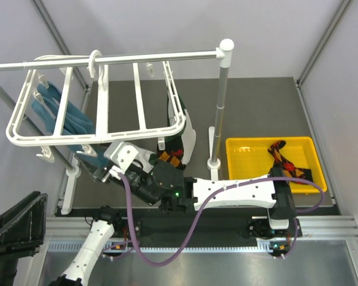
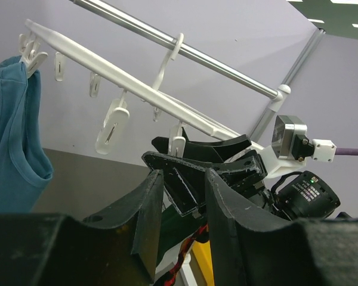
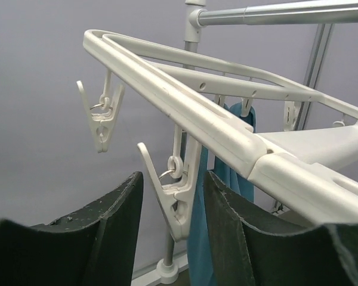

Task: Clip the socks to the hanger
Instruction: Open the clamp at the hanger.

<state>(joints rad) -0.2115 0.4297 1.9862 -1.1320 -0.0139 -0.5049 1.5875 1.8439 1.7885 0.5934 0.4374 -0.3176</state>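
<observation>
The left arm (image 1: 95,244) rises from its base and leans outward. The right arm (image 1: 238,192) stretches high across to the left, so the two wrists sit close together. Both grippers tilt upward. The left gripper (image 2: 182,179) has its fingers parted and grips nothing. The right gripper (image 3: 173,179) is likewise parted.

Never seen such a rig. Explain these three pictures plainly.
Two robot arms sit at a table. The overhead view shows both reaching towards a white hanger hung on a silver rail. Blue socks are clipped at its left side; an argyle sock hangs below its right corner. A second argyle sock lies in a yellow tray. The other views look out from each wrist: the right pincer is open around a clip; the left pincer is open, visibly gripping nothing.
</observation>
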